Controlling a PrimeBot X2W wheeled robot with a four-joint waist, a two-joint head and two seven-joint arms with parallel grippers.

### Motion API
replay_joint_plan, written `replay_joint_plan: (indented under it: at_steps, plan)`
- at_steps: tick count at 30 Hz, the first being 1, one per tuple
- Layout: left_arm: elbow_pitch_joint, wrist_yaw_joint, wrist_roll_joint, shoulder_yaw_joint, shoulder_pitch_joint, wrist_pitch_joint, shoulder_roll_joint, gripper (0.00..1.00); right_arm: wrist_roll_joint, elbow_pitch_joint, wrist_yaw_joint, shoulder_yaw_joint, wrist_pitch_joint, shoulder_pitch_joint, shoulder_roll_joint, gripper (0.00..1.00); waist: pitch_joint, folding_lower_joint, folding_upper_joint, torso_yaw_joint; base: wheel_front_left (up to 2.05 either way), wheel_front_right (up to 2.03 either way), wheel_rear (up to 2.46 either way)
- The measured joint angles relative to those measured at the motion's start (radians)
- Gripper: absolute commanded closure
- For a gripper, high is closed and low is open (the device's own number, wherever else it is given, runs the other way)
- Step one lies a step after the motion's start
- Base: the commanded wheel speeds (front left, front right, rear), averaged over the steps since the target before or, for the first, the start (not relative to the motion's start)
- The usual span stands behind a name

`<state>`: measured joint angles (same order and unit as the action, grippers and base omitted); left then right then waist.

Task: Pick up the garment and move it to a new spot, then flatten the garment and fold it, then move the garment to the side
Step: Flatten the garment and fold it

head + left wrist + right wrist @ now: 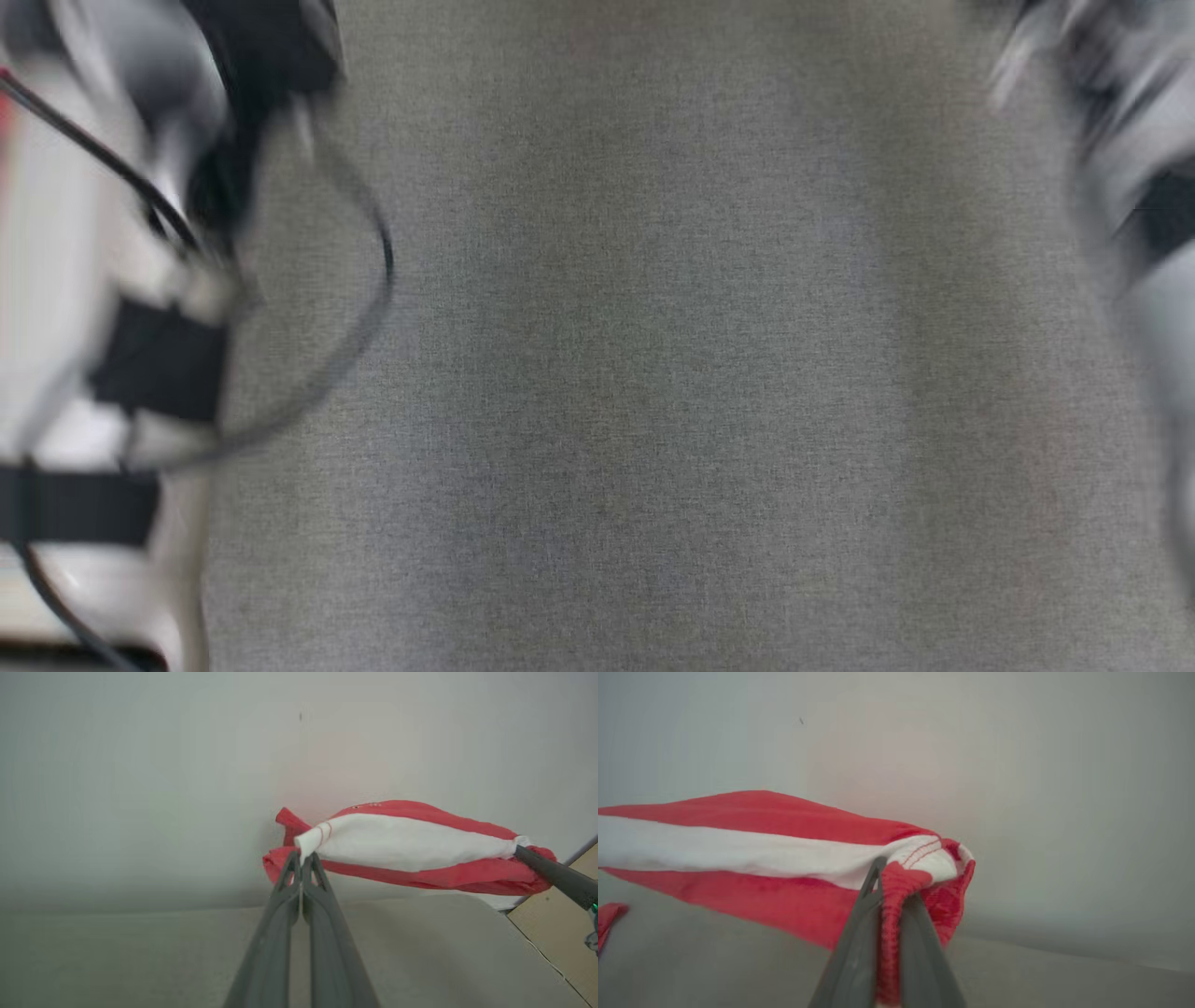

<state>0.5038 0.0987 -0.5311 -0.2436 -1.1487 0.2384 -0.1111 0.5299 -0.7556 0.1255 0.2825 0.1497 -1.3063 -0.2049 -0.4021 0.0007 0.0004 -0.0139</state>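
The garment [402, 842] is red with a broad white band, stretched in the air between my two grippers above the grey table. My left gripper [302, 858] is shut on a white corner of it. In the left wrist view the other arm's dark finger [556, 875] pinches the far end. My right gripper [889, 877] is shut on a bunched red hem of the garment [752, 854], with cloth running down between its fingers. In the head view both pale forearms are blurred, the left arm [103, 308] at the left edge and the right arm [1139, 187] at the right.
The grey fabric-covered table [672, 373] spreads across the head view. A pale wall [187, 765] stands behind the table. A strip of tan floor [560, 933] lies past the table's edge at the right of the left wrist view. A black cable [364, 308] loops beside the left arm.
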Motion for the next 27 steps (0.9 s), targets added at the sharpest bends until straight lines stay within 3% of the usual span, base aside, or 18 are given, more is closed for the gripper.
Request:
replay_joint_plan:
  at_steps: [3, 10, 22, 27]
  plan:
    - [0.046, 0.009, -0.002, -0.052, 0.238, -0.008, -0.008, 1.00, 0.038, -0.018, 0.004, 0.046, -0.034, 0.248, 0.009, 1.00, 0.018, -0.0007, -0.0002, -0.002, 0.00, 0.00, 0.00]
    - [0.069, 0.017, -0.006, -0.122, 0.510, -0.049, 0.008, 1.00, 0.188, 0.141, 0.002, 0.244, -0.060, 0.588, -0.080, 1.00, 0.080, -0.0007, -0.0002, -0.002, 0.00, 0.00, 0.00]
    - [0.029, 0.025, -0.005, -0.166, 0.689, -0.080, -0.012, 1.00, 0.280, 0.310, 0.002, 0.373, -0.134, 0.809, -0.228, 1.00, 0.203, -0.0009, -0.0004, -0.004, 0.00, 0.00, 0.00]
    - [-0.003, 0.025, -0.005, -0.189, 0.765, -0.081, -0.017, 1.00, 0.316, 0.345, 0.002, 0.391, -0.151, 0.880, -0.261, 1.00, 0.252, -0.0010, -0.0005, -0.007, 0.00, 0.00, 0.00]
